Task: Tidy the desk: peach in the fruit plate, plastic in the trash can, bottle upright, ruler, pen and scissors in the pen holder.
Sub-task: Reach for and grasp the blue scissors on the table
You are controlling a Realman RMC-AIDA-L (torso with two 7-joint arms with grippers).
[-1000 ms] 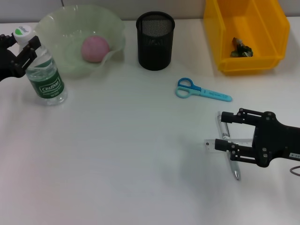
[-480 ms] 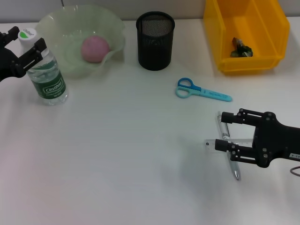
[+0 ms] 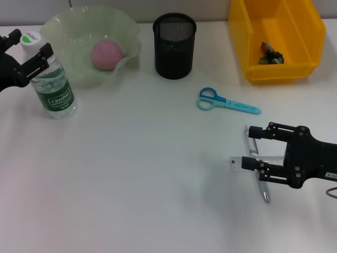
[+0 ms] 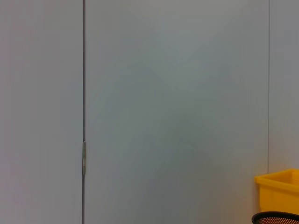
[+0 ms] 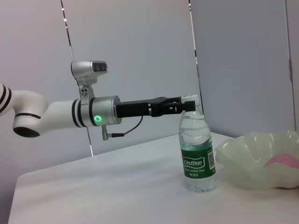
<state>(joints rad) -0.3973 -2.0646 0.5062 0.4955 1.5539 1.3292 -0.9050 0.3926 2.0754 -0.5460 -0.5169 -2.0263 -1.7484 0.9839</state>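
The bottle (image 3: 51,79) stands upright on the desk (image 3: 131,174) at the far left, beside the fruit plate (image 3: 63,23). My left gripper (image 3: 27,46) is open, with a finger on each side of the white cap; the right wrist view shows the bottle (image 5: 197,154) and that gripper (image 5: 186,103) level with the cap. The peach (image 3: 107,54) lies in the fruit plate. My right gripper (image 3: 246,147) is open well above the desk, over the pen (image 3: 253,143) and the clear ruler (image 3: 235,161). The scissors (image 3: 226,101) lie flat in front of the pen holder (image 3: 174,45). The plastic (image 3: 271,54) is in the trash can (image 3: 279,71).
The trash can stands at the back right and the pen holder at the back centre. The left wrist view shows mostly a grey wall, with a corner of the trash can (image 4: 280,186) and the pen holder's rim (image 4: 278,218).
The bottle has gone from slightly tilted to upright, and my left gripper's fingers have spread apart around its cap. The right arm has not moved.
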